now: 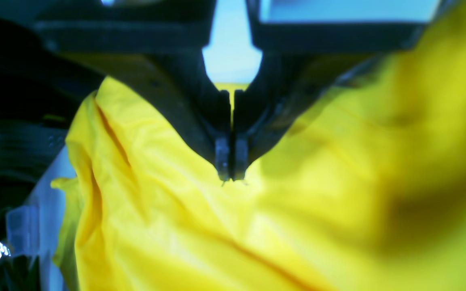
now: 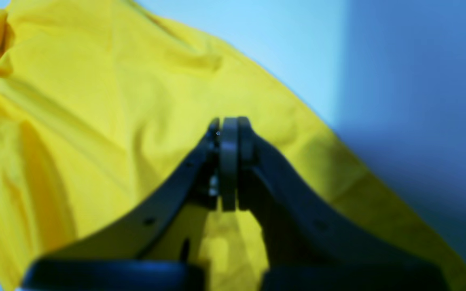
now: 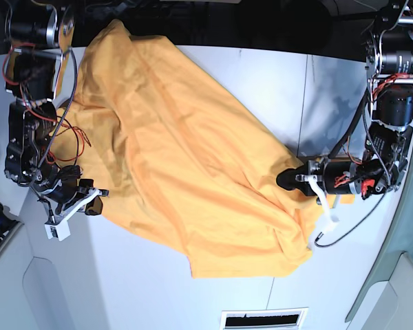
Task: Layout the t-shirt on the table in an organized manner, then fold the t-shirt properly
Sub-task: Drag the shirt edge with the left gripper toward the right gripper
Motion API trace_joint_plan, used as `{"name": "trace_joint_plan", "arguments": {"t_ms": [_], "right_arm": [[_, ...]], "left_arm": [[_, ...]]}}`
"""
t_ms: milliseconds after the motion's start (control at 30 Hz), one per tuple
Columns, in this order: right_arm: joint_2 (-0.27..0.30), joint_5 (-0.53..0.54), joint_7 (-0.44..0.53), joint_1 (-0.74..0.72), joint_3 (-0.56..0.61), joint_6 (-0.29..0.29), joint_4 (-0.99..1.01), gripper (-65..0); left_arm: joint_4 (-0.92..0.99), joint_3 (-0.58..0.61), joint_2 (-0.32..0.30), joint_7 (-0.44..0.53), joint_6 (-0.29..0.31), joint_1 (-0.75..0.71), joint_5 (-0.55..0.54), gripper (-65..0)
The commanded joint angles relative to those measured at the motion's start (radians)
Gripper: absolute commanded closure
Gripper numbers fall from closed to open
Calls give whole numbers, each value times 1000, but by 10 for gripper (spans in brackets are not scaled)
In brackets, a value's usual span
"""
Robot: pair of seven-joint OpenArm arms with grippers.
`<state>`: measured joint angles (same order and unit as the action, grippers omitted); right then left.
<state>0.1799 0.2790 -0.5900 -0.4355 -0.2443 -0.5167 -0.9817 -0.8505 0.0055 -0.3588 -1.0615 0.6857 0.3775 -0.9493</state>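
Both grippers closed: left gripper [image 1: 229, 173] pinches the t-shirt [image 3: 186, 158] edge; right gripper [image 2: 228, 161] jaws together, grip on cloth unclear. Shirt lies rumpled between both on the table [image 3: 275, 75]. Risk: uneven pulling bunches the fabric.

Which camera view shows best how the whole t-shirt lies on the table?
The base view: the whole t-shirt shows there, spread slantwise over the table. Both wrist views show only part of the yellow cloth close up, with some bare table beside it.

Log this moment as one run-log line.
stage: laying out | t-shirt: crumpled diagonally on table | left end effector: shut on t-shirt edge | right end effector: shut on opposite edge
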Motion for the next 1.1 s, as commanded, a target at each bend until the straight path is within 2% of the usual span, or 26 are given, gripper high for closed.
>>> {"name": "trace_joint_plan", "arguments": {"t_ms": [0, 167, 300, 367, 467, 633, 767, 833, 967, 1067], "right_arm": [[8, -3, 19, -51, 5, -3, 34, 0], [8, -68, 42, -101, 42, -13, 198, 0], [21, -69, 40, -69, 82, -15, 218, 0], [39, -53, 32, -37, 98, -15, 214, 0], [71, 16, 9, 23, 102, -15, 201, 0], [104, 186, -71, 160, 101, -26, 91, 0], [101, 263, -84, 293, 102, -42, -69, 0], [90, 298, -106, 352, 101, -42, -152, 0], [50, 304, -129, 448, 101, -42, -309, 0], [31, 304, -127, 475, 98, -39, -394, 0]], "left_arm": [[-15, -4, -3, 2, 12, -1, -7, 0], [-15, -4, 10, 28, 12, -99, 80, 0], [-14, -4, 6, 159, 12, -111, 288, 0], [-14, -4, 6, 200, -34, -92, 375, 0], [-14, -4, 6, 223, -77, -50, 446, 0], [6, 29, 11, 235, -107, 42, 461, 0], [21, 143, 36, 239, -107, 97, 472, 0], [21, 208, 59, 261, -133, 110, 499, 0], [21, 306, 98, 306, -201, 117, 547, 0], [21, 343, 112, 301, -203, 122, 547, 0]]}}
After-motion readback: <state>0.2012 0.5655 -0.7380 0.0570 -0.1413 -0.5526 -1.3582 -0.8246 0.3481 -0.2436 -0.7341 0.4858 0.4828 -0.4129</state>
